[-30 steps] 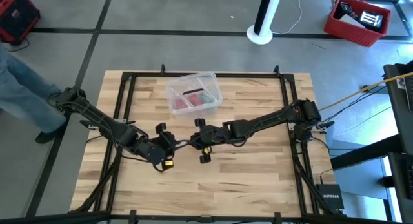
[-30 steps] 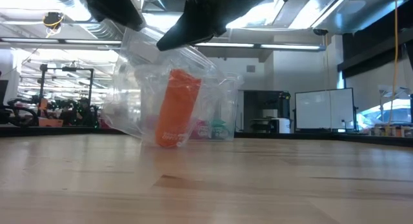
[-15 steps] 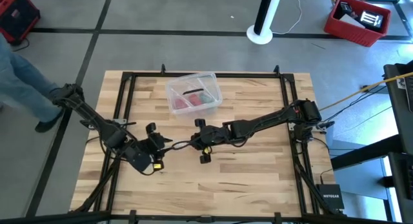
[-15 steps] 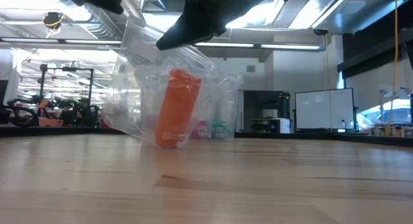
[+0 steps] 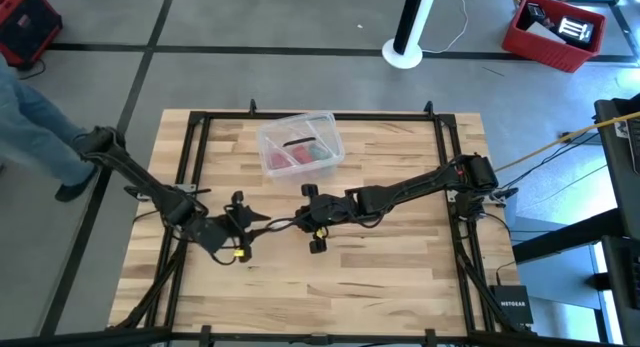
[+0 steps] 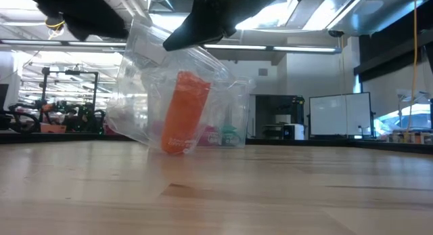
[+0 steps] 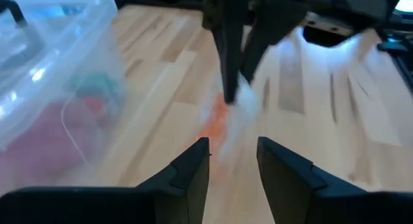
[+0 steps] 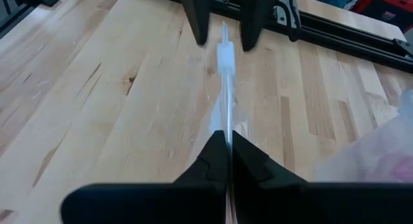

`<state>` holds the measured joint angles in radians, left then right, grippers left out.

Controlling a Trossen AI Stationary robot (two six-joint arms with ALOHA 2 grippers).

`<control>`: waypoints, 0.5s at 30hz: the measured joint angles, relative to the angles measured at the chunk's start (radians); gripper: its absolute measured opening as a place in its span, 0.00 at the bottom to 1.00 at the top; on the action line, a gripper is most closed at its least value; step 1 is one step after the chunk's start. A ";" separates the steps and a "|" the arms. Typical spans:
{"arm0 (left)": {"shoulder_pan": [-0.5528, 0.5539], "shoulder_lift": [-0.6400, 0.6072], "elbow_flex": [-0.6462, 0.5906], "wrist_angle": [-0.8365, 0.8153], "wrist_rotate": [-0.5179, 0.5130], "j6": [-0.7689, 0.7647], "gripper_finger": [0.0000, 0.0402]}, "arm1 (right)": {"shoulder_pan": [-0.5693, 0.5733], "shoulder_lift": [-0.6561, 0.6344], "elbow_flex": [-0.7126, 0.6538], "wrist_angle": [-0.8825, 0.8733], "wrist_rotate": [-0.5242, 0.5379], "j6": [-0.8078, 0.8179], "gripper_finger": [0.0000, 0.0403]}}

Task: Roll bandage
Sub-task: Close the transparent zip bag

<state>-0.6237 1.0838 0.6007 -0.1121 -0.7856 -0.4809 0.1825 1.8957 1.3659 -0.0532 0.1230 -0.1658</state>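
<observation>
Wooden bench [image 5: 400, 277] under workshop lights: the right tool [image 8: 227, 143], clenched on a clear wrapper [image 6: 145, 93], holds it hanging above mid-bench with the orange bandage [image 6: 184, 113] inside, its lower end near the wood. The left tool [image 7: 232, 153] stands released just beside it, fingers [image 7: 193, 166] parted, gripping nothing; a clear box [image 5: 300, 144] sits behind.

Light butcher-block wooden table [image 5: 380, 277] bordered by a dark metal frame [image 5: 320, 115], bearing a clear plastic box [image 5: 300, 144] with red and green contents near its far edge, at mid-width, with a wrapped orange bandage [image 6: 184, 113] hanging above the boards
</observation>
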 joint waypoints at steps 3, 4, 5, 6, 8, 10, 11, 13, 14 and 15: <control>0.031 0.028 -0.009 0.065 0.009 0.080 0.31 | 0.000 0.000 0.000 0.000 0.000 0.000 0.01; 0.041 0.037 -0.009 0.080 0.019 0.103 0.31 | 0.000 0.000 0.000 0.000 0.000 0.000 0.01; 0.052 0.047 -0.009 0.093 0.028 0.121 0.31 | 0.000 0.000 0.000 0.000 0.000 0.000 0.01; 0.061 0.056 -0.009 0.107 0.038 0.135 0.31 | 0.000 0.000 0.000 0.000 0.000 0.000 0.01; 0.072 0.070 -0.009 0.141 0.057 0.171 0.31 | 0.000 0.000 0.000 0.000 0.000 0.000 0.01; 0.076 0.073 -0.009 0.168 0.064 0.203 0.29 | 0.000 0.000 0.000 0.000 0.000 0.000 0.01; 0.077 0.073 -0.009 0.173 0.065 0.208 0.27 | 0.000 0.000 0.000 0.000 0.000 0.000 0.01; 0.082 0.073 -0.009 0.173 0.067 0.225 0.22 | 0.000 0.000 0.000 0.001 0.000 0.000 0.01; 0.083 0.073 -0.009 0.173 0.068 0.228 0.19 | 0.000 0.000 0.000 0.001 0.000 0.000 0.01; 0.083 0.073 -0.009 0.173 0.068 0.232 0.16 | 0.000 0.000 0.000 0.003 0.000 0.000 0.01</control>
<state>-0.5404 1.1564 0.5919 0.0605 -0.7173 -0.2486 0.1825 1.8957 1.3659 -0.0506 0.1226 -0.1658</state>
